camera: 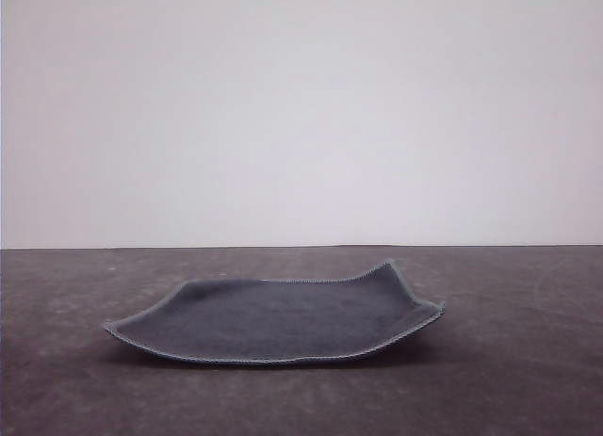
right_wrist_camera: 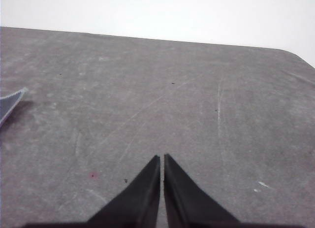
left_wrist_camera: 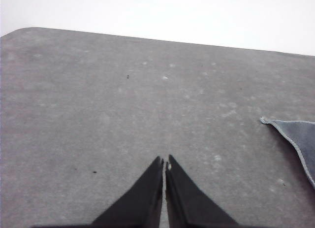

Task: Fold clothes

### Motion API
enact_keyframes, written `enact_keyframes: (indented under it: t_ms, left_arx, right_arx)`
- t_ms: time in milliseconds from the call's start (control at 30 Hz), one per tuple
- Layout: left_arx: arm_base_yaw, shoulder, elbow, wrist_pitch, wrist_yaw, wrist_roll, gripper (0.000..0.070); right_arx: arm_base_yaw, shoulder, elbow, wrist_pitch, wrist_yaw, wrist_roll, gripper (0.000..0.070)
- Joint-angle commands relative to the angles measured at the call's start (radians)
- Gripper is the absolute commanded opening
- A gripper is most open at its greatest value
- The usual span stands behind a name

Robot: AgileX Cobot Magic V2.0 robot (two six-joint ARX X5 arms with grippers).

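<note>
Dark grey cloth (camera: 283,318) lies flat on the grey table (camera: 528,379), corners slightly curled. Left gripper (left_wrist_camera: 164,162) and right gripper (right_wrist_camera: 162,156) hover over bare tabletop, fingers pressed together, empty, each well apart from the cloth's nearest corner.

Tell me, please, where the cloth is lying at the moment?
The cloth lies spread dark-grey side up on the table, about centre in the front view, between the two shut end effectors, left and right.

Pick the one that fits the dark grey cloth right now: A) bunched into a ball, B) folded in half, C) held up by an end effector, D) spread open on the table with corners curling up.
D: the dark grey square soft cloth lies open in one layer on the grey table, its corners lifted.
</note>
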Motion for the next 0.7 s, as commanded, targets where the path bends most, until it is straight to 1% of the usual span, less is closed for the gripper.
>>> enact_keyframes:
  t_ms: [0,67,200,433,500,600,633,667]
  left_arx:
    - [0.0,-0.001,-0.02,0.003,-0.005,0.006,0.0]
    - [0.0,-0.001,-0.02,0.003,-0.004,0.001,0.0]
    - [0.0,-0.001,-0.02,0.003,0.002,-0.048,0.0]
    - [0.0,-0.001,-0.02,0.007,0.002,-0.224,0.0]
    - [0.0,-0.001,-0.02,0.017,0.002,-0.278,0.0]
    - [0.0,-0.001,-0.019,0.057,0.003,-0.389,0.0]
    - [0.0,-0.001,-0.014,0.072,0.004,-0.435,0.0]
    - [0.0,-0.001,-0.007,0.083,0.008,-0.459,0.0]
  right_arx:
    - [-0.002,0.0,-0.003,0.007,0.004,0.011,0.0012]
    - [-0.002,0.0,-0.003,0.007,0.004,0.011,0.0012]
    - [-0.002,0.0,-0.003,0.007,0.004,0.011,0.0012]
    - [-0.002,0.0,-0.003,0.018,0.003,0.018,0.0012]
    - [-0.002,0.0,-0.002,0.035,-0.007,0.064,0.0012]
    - [-0.002,0.0,-0.002,0.071,-0.035,0.206,0.0012]
    - [-0.002,0.0,-0.002,0.101,-0.035,0.258,0.0011]
    - [-0.002,0.0,-0.002,0.135,-0.035,0.299,0.0011]
